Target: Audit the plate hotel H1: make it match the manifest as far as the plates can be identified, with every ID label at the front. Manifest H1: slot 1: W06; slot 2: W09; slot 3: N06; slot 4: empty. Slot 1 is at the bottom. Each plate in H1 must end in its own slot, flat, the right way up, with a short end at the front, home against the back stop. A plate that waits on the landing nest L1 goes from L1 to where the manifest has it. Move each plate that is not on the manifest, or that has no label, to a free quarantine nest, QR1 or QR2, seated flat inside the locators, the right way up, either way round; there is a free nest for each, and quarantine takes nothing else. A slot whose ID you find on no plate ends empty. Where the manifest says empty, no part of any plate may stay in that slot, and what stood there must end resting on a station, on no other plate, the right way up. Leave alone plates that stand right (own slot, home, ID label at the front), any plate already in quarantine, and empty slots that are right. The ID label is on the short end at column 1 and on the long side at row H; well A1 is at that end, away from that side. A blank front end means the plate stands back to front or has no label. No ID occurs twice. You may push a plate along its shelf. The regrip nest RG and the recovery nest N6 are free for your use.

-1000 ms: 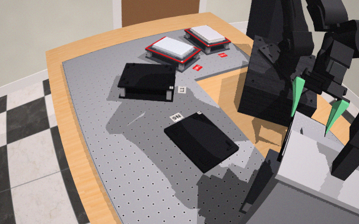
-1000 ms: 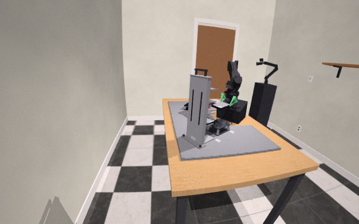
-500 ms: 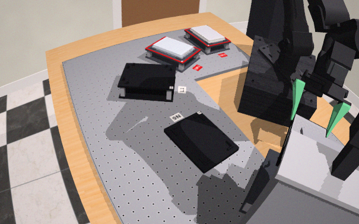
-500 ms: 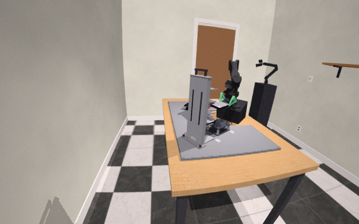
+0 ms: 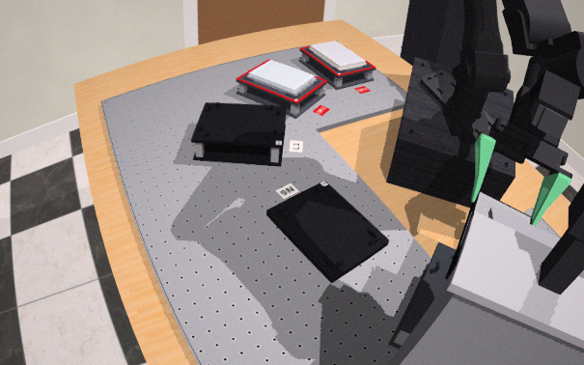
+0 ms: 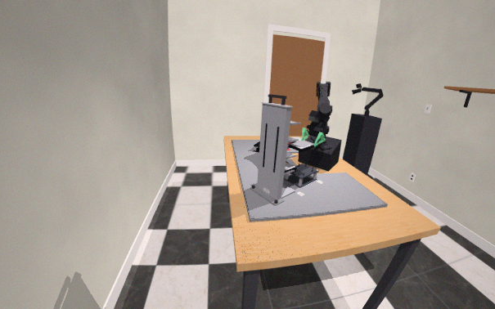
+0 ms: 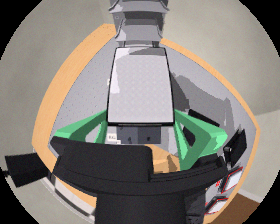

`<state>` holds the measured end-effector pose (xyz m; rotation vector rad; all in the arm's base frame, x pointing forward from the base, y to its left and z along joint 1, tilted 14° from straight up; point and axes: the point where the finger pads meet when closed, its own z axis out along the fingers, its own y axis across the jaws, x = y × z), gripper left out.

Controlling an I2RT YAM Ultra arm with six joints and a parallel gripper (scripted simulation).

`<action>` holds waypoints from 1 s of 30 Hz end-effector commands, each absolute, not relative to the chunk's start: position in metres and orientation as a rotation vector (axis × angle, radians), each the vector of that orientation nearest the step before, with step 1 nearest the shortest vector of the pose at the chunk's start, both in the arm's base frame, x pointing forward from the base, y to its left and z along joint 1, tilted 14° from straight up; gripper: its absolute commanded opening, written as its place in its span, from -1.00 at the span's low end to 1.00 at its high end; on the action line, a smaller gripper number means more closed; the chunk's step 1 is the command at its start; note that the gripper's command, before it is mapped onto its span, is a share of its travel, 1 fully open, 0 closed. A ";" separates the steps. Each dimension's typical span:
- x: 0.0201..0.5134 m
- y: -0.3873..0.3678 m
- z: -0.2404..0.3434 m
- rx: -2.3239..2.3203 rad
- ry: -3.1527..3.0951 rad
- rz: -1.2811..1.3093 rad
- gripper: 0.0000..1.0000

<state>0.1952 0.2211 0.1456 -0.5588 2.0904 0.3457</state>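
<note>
My gripper (image 5: 503, 211) (image 6: 309, 143) (image 7: 140, 113) is shut on a white plate (image 6: 300, 145) (image 7: 141, 85), one green finger at each long side near the plate's near end. The plate is level, in the air in front of hotel H1 (image 5: 498, 319) (image 6: 274, 155) (image 7: 138, 34). No ID label can be made out on its near end. H1's slots and their contents are mostly hidden. Landing nest L1 (image 5: 242, 123) and recovery nest N6 (image 5: 326, 232) hold no plate. The two red-edged quarantine nests each carry a plate, one white plate (image 5: 283, 77) nearer L1, the other (image 5: 338, 54) beyond it.
Regrip nest RG (image 6: 305, 172) stands low beside the hotel, under the held plate's side of it. A black handle (image 5: 563, 261) (image 6: 277, 98) rises from the hotel top. The robot's black base block (image 5: 431, 150) (image 6: 320, 153) stands close behind the gripper.
</note>
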 end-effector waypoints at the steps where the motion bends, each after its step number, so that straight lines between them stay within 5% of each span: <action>1: 0.204 0.231 0.165 -0.537 2.052 0.385 0.72; 30: 0.225 0.244 0.171 -0.537 2.050 0.384 0.72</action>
